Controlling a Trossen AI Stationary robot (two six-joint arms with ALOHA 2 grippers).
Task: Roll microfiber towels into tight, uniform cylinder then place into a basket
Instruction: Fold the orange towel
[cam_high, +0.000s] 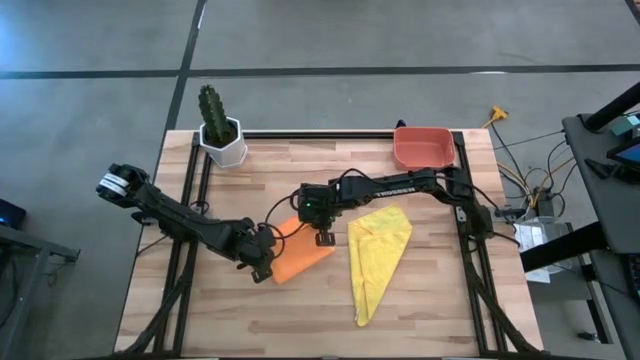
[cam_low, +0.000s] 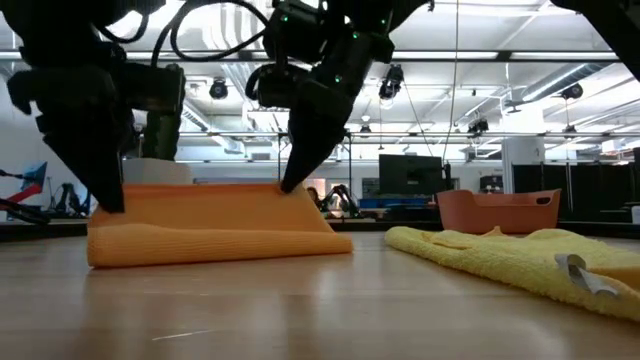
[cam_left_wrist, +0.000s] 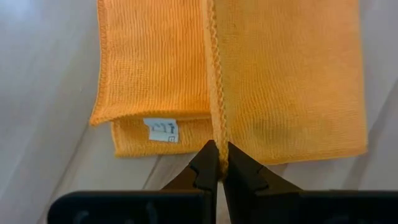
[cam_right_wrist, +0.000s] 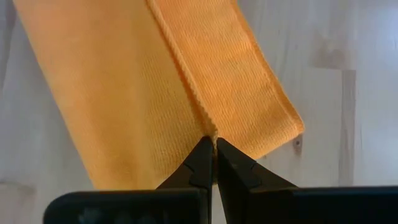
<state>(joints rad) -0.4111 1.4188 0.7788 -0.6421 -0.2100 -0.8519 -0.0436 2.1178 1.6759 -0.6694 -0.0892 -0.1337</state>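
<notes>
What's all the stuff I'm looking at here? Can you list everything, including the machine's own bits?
Orange towel: one, bright orange, partly folded, on the table between the two grippers, one edge lifted.
Yellow towel: one, bright yellow, loose and crumpled, on the table beside the orange one.
Basket: one, salmon-red, at the table's far edge; contents cannot be seen.
Cactus pot: one, white pot with a green cactus, at the opposite far corner.
Table: one, pale wood in a black frame.
Left gripper: one, dark, pinched shut on the orange towel's raised edge.
Right gripper: one, dark, pinched shut on the same edge at its other end.
</notes>
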